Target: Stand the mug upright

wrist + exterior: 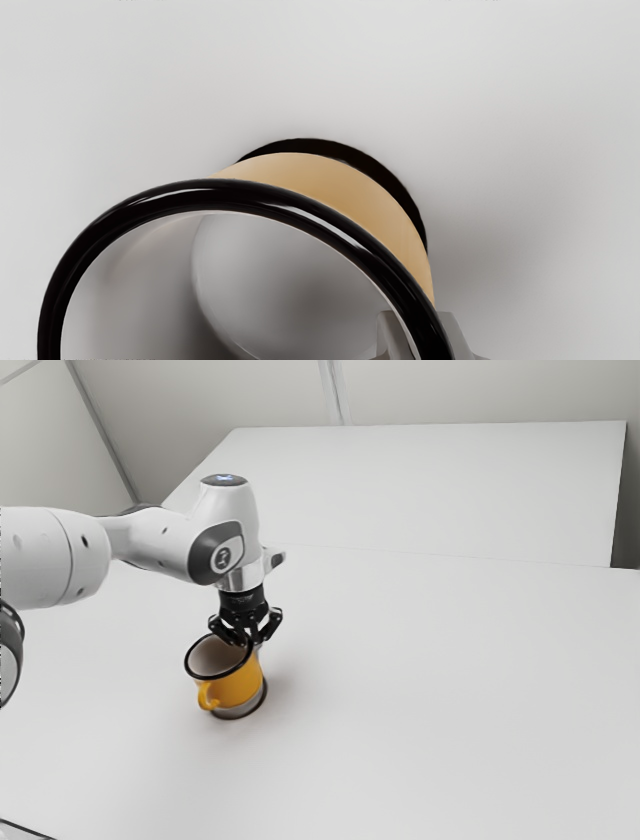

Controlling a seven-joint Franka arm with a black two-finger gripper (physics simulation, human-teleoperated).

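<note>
- While the white table [450, 690] spreads under everything in the exterior view, the arm [165, 545] reaches across it from that view's left, its hand pointing down over the mug.
- The mug [237, 682], yellow outside, is on the table beneath the gripper, its mouth facing up and its body leaning a little toward the exterior view's left. Whether its base sits fully flat I cannot tell.
- The black gripper [247, 642] is at the side of the mug's mouth toward the exterior view's right, its jaws pinching the mug's wall. In the wrist view one of the fingers [391, 330] is inside the mug and the other outside, with the wall between them.
- A thick black rim [225, 192] circles the mouth, and the inside is pale grey.
- A dark ring [310, 146] runs round the base.
- The small yellow handle [207, 696] is on the mug's side away from the gripper, toward the exterior view's lower left.
</note>
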